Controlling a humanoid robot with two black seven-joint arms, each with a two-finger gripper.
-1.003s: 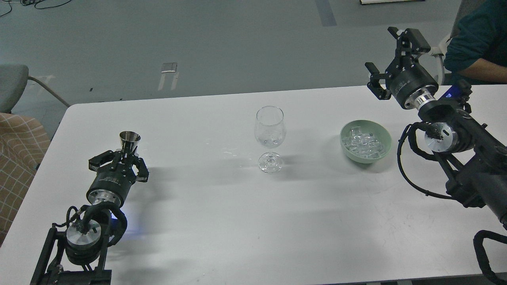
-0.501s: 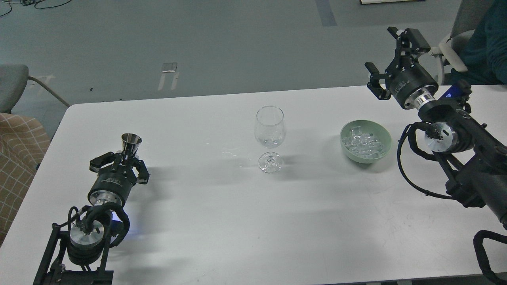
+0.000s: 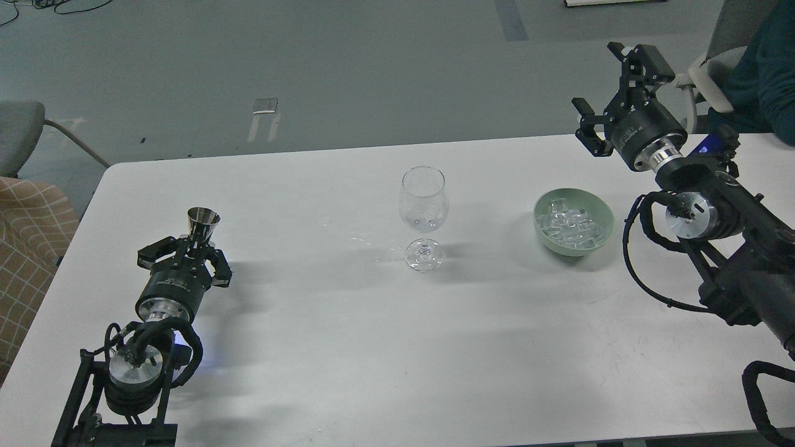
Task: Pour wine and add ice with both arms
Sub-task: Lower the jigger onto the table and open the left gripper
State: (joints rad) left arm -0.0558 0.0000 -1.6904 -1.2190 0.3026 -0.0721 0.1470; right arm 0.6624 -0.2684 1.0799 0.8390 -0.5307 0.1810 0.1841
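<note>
A clear wine glass [image 3: 423, 208] stands upright mid-table with something small and glassy in the bottom of its bowl. A pale green bowl [image 3: 605, 214] to its right holds a heap of clear ice cubes [image 3: 568, 225]. My left gripper [image 3: 200, 247] is low over the table at the left, its claws closed round the base of a small upright metal jigger [image 3: 204, 222]. My right gripper [image 3: 597, 76] is open and empty, raised beyond the bowl over the table's far right edge.
The white table [image 3: 348, 347] ends at its far edge just behind the glass. A person in a teal top [image 3: 767, 68] sits on a chair at the far right. A grey chair [image 3: 18, 133] and plaid fabric [image 3: 28, 248] are at the left.
My left gripper and the jigger shifted slightly back and to the left. The person at the far right drew their arm away. The right arm, glass and bowl have not moved.
</note>
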